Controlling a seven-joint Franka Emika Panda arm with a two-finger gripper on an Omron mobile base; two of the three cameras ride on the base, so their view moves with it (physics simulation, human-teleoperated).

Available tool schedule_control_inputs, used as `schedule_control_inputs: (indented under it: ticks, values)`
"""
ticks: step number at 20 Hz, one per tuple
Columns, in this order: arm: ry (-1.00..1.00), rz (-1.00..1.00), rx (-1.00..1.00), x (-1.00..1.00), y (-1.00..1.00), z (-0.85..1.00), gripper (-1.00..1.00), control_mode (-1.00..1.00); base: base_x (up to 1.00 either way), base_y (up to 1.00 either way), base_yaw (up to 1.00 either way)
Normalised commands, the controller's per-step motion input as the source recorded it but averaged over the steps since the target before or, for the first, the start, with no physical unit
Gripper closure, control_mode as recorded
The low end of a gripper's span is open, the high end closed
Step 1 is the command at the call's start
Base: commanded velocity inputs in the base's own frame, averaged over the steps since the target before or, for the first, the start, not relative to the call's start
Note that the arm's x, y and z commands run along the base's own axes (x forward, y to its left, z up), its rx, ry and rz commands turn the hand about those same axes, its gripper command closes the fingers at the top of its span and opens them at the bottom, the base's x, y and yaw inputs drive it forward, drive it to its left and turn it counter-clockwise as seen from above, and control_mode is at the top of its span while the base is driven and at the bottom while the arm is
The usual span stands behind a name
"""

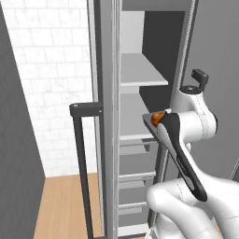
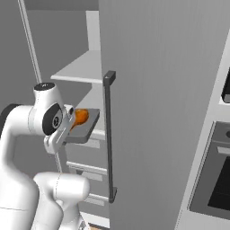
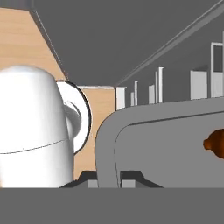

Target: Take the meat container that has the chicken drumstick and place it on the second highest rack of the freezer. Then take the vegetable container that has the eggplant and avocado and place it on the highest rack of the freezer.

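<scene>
At the open freezer (image 1: 140, 70), my arm holds the grey meat container (image 2: 85, 128) out toward the shelves, level with the second highest rack (image 1: 133, 119). My gripper (image 3: 108, 177) is clenched on the container's rim: in the hand view the two dark finger tips sit on either side of the grey wall at the tray's rounded corner. The chicken drumstick (image 2: 80, 117) lies inside the tray, glossy orange-brown (from the left base view I see just a bit of it (image 1: 157, 118) past my wrist, and in the hand view its narrow end (image 3: 214, 143) shows at the right edge).

From the right base view the container is roughly flat, its far edge close to the front of the second highest rack, with the highest rack (image 2: 81, 69) a level above it. Whether the tray's base already touches the shelf I cannot tell, since my forearm covers that edge in the left base view. Below the tray are the freezer's grey drawers (image 1: 135, 179).

The freezer door (image 2: 161, 112) stands swung open to my left, its dark bar handle (image 2: 109, 134) running vertically. A built-in black oven (image 2: 215, 179) sits at the far right, and a white tiled wall (image 1: 51, 84) shows to the left of the cabinet.
</scene>
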Motion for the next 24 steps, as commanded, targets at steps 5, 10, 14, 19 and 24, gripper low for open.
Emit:
schedule_control_inputs:
  ticks: [5, 10, 14, 19, 24]
  values:
    - [0.0, 0.0, 0.05, 0.75, 0.42, -0.24, 1.0, -1.0, 0.0, 0.0, 0.0]
    - [0.0, 0.06, 0.09, 0.84, -0.05, -0.24, 1.0, -1.0, 0.0, 0.0, 0.0]
    - [-0.06, 0.08, 0.03, 0.83, -0.02, -0.44, 1.0, -1.0, 0.0, 0.0, 0.0]
    - [-0.19, 0.05, 0.0, 0.75, 0.0, -0.39, 1.0, -1.0, 0.0, 0.0, 0.0]
    - [-0.14, 0.01, 0.0, 0.71, 0.0, -0.42, 1.0, -1.0, 0.0, 0.0, 0.0]
